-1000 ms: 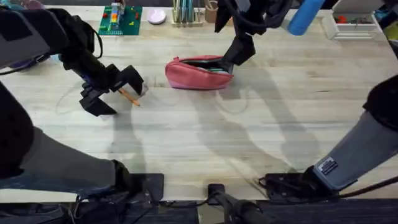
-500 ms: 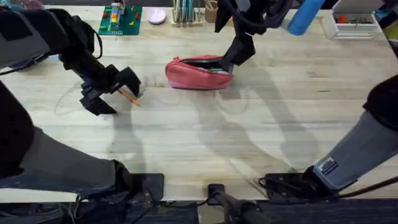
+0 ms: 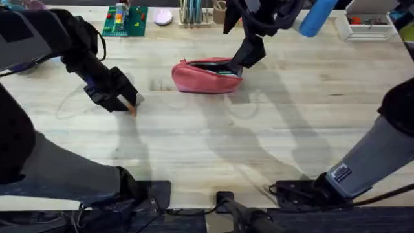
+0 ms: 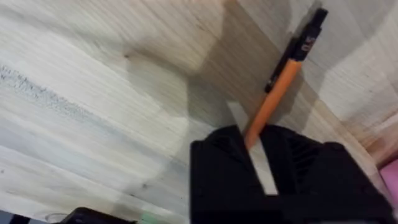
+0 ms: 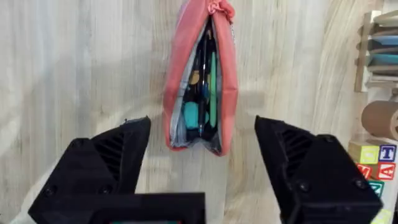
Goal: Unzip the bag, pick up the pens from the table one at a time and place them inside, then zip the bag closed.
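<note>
1. Since half a second ago our left gripper (image 3: 123,102) has closed: the fingers that stood spread around the orange pen (image 3: 131,109) are now together on it, and just a short orange end pokes out at the lower right of the fingers in the overhead view.
2. Left wrist view confirms it: the orange pen (image 4: 283,81) runs up from between the two black fingers (image 4: 227,177), black clip and tip at the far end, body lying low against the table (image 4: 93,93). Clamped on the pen.
3. Pen position: left part of the table (image 3: 194,142), well apart from the bag (image 3: 207,76) and to its left.
4. Bag hasn't moved across the three overhead frames. It lies lengthwise near the table's far-middle, zipper open, dark opening along its top.
5. Right wrist view looks straight into the bag (image 5: 200,81): mouth spread, dark and teal items inside. We can't tell which item is which.
6. Right gripper (image 3: 244,63) sits at the bag's right end in the overhead view, same spot as before. From its wrist camera our right gripper (image 5: 202,146) has its fingers wide apart, one on each side of the bag's near end, not touching the fabric as far as we can see.
7. Far edge of the table: a green block plate (image 3: 125,21), a wooden holder with teal pens (image 3: 191,13).
</note>
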